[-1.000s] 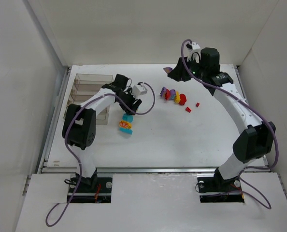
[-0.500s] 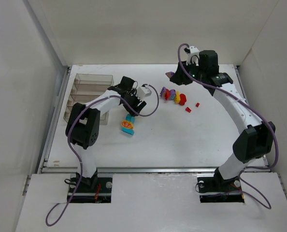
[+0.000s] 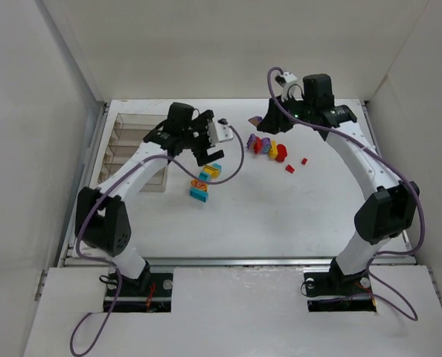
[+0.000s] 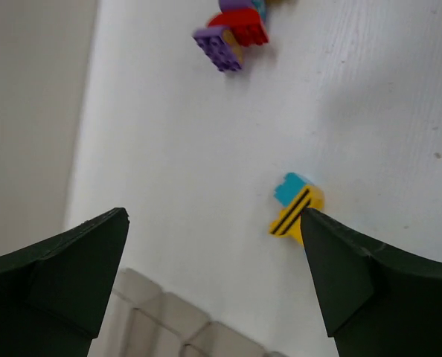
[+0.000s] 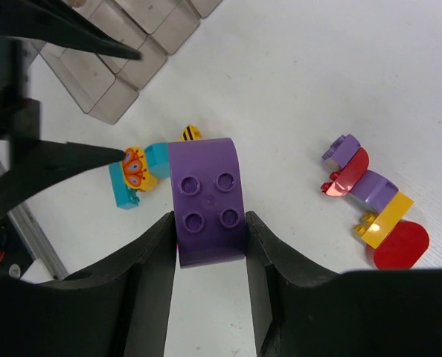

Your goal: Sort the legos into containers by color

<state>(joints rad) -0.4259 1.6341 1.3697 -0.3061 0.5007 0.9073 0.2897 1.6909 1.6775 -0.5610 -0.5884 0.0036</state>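
Now tray point(image 3: 132, 130) is sitting left, contents unclear; left hand point(image 4: 213, 216), narrower before, is gaping above cyan-yellow bricks point(image 3: 210, 172); right hand point(image 5: 210, 216) is clamping purple brick point(image 5: 206, 197).

— We see a purple brick point(image 5: 206, 201) of smooth, glossy plastic, its studs catching light, set against the matt black fingers point(image 5: 150, 297) of the right gripper point(image 5: 208, 217).
— We note the tray point(image 5: 94, 78): smoky, translucent plastic. The white table point(image 4: 206, 163) looks matt and faintly grained.
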